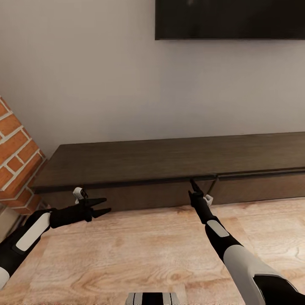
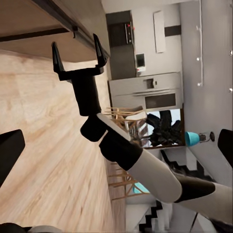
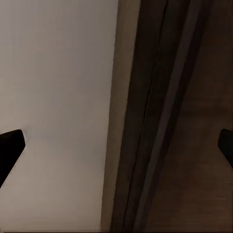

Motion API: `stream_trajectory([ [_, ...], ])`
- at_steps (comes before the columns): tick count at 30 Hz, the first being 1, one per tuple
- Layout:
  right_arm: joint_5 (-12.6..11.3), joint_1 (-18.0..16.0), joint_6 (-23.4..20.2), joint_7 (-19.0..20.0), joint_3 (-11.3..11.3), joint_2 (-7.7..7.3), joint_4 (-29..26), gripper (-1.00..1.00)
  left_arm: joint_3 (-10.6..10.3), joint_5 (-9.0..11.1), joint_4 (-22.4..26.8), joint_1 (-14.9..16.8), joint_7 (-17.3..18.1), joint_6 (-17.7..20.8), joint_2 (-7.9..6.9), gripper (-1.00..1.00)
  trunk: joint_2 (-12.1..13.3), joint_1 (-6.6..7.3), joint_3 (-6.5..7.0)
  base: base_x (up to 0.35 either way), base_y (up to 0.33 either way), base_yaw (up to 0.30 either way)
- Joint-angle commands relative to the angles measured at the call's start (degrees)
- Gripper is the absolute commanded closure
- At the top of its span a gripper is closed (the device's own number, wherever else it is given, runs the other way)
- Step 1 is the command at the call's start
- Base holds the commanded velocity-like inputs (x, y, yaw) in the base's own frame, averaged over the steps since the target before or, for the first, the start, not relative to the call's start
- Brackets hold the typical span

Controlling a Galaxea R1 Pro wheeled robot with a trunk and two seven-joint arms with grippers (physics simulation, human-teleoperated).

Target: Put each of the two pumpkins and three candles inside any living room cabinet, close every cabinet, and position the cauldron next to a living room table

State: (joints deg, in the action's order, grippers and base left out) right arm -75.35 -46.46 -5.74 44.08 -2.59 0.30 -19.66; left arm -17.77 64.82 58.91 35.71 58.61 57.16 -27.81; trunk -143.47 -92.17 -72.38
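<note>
The cabinet (image 1: 169,161), a long, very low dark brown unit, runs along the wall. My right gripper (image 1: 192,183) is open and reaches up to the front edge of its top, just left of the seam between two front panels. In the left wrist view the right gripper (image 2: 79,52) has both fingers spread at that edge. The right wrist view looks along the cabinet's edge (image 3: 160,116) against the wall. My left gripper (image 1: 108,204) hangs open and empty over the floor, before the cabinet's left end. Pumpkins, candles, cauldron and table are out of view.
A red brick fireplace corner (image 1: 17,161) juts out at the left, close to my left arm. A dark TV (image 1: 228,19) hangs on the wall above the cabinet. Light wooden floor (image 1: 148,250) stretches in front. A kitchen (image 2: 145,87) lies far off behind my right arm.
</note>
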Motion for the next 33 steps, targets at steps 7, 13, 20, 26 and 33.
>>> stream_trajectory([
  [7,-2.77,-0.02,-1.76,1.72,-0.23,-1.02,-0.03,-1.00,-0.76,0.14,0.02,0.06,1.52,0.23,0.00,-1.00,-0.12,-0.17,-1.60,0.000,0.000,0.000],
  [13,-3.12,0.05,-1.82,3.07,-0.22,-1.17,-0.03,-1.00,-1.10,0.20,0.09,0.06,1.67,0.23,-0.03,-1.00,-0.20,-0.32,-2.93,0.000,0.000,0.000],
  [20,-3.14,0.05,-1.82,3.37,-0.24,-1.18,-0.03,-1.00,-1.13,0.22,0.28,0.06,1.68,0.23,-0.05,-1.00,-0.29,-0.50,-4.48,0.000,0.000,0.000],
  [26,-3.14,0.05,-1.82,3.47,-0.22,-1.24,-0.03,-1.00,-1.13,0.14,0.56,0.06,1.68,0.23,-0.10,-1.00,-0.30,-0.53,-4.70,0.000,0.000,0.000],
  [33,-3.17,0.05,-1.85,3.96,-0.22,-1.84,-0.03,-1.00,-1.13,0.21,0.76,-0.01,1.68,0.23,-0.14,-1.00,-0.30,-0.53,-4.70,0.015,0.006,0.000],
])
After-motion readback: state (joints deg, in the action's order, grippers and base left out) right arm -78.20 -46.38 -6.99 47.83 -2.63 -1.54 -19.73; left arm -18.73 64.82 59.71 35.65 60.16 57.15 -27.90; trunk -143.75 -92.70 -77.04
